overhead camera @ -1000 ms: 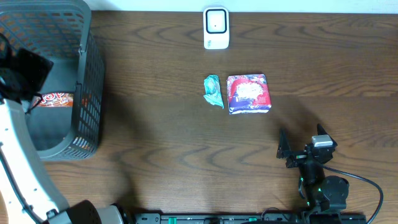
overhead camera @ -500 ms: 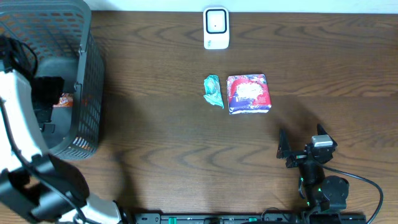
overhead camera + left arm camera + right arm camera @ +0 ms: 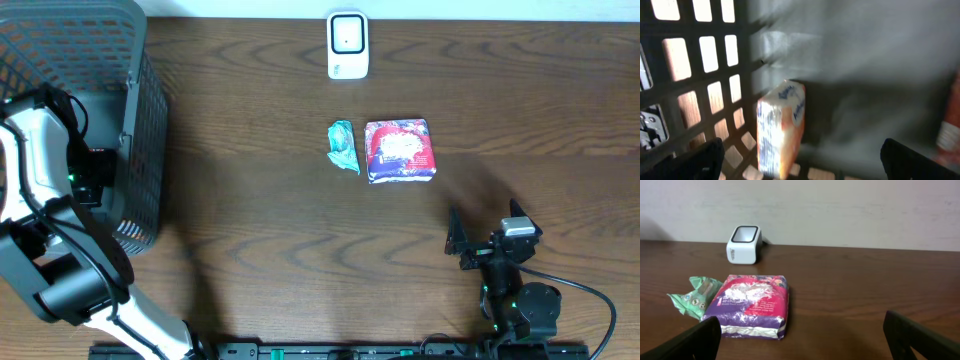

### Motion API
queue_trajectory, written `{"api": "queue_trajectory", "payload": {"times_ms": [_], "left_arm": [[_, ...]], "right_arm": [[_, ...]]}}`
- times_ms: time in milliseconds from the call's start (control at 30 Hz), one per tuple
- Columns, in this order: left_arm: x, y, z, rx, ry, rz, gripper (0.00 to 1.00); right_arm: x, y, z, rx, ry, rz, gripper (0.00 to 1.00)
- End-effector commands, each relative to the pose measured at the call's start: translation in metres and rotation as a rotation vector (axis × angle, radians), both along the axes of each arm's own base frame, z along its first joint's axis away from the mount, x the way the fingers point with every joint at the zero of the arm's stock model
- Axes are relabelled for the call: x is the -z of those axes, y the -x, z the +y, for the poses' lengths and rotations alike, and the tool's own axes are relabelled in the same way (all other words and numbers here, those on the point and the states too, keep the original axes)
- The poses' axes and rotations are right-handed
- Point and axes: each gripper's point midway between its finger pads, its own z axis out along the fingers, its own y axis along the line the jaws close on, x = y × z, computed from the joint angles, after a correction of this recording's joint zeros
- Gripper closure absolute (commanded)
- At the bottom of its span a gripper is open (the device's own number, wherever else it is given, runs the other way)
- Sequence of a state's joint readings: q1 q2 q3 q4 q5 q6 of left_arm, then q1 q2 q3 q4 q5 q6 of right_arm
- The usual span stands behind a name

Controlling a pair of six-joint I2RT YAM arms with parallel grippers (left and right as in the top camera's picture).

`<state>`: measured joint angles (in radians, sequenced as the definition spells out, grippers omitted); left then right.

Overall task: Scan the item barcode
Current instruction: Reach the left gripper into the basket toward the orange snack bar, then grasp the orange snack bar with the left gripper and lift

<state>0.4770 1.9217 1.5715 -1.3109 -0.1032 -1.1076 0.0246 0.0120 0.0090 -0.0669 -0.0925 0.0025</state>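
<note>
Spread apart, the left tool [image 3: 801, 162] hangs in the grey plastic mesh basket [image 3: 705, 100] to grab the orange-and-white wrapped packet [image 3: 780, 127]; the right tool [image 3: 802, 335] waits, likewise apart.

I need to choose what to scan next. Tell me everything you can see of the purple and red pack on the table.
The purple and red pack is a soft, squarish, glossy plastic-wrapped bundle, red in the middle with white print and purple at the edges. It lies flat on the wooden table, printed face up, with no barcode visible. A crumpled green wrapper sits close beside it, seemingly with a small gap, and the white scanner stands further back. Nothing grips it.
</note>
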Motion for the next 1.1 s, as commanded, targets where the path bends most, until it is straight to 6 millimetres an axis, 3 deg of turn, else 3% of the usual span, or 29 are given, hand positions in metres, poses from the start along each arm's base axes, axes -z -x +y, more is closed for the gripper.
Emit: {"api": "queue_trajectory", "payload": {"times_ms": [0, 433, 533, 633, 700, 733, 933, 1067], "left_arm": [[0.014, 0.010, 0.005, -0.019, -0.023, 0.061, 0.00], [0.056, 0.002, 0.009, 0.106, -0.025, 0.009, 0.11], [0.058, 0.002, 0.009, 0.108, -0.026, 0.006, 0.28], [0.058, 0.001, 0.009, 0.108, -0.029, 0.002, 0.65], [0.058, 0.000, 0.010, 0.108, -0.032, -0.004, 0.81], [0.058, -0.001, 0.010, 0.108, -0.033, -0.007, 0.91], [0.041, -0.025, 0.003, 0.164, 0.027, -0.120, 0.93], [-0.002, -0.046, 0.011, 0.183, -0.036, -0.247, 0.93]], "right_arm": [[0.001, 0.000, 0.001, -0.005, 0.011, -0.001, 0.01], [0.001, 0.000, 0.001, -0.005, 0.011, -0.001, 0.01], [0.001, 0.000, 0.001, -0.005, 0.011, -0.001, 0.01], [0.001, 0.000, 0.001, -0.005, 0.011, -0.001, 0.01], [0.001, 0.000, 0.001, -0.005, 0.011, -0.001, 0.01], [0.001, 0.000, 0.001, -0.005, 0.011, -0.001, 0.01], [0.001, 0.000, 0.001, -0.005, 0.011, -0.001, 0.01], [0.001, 0.000, 0.001, -0.005, 0.011, -0.001, 0.01]]}}
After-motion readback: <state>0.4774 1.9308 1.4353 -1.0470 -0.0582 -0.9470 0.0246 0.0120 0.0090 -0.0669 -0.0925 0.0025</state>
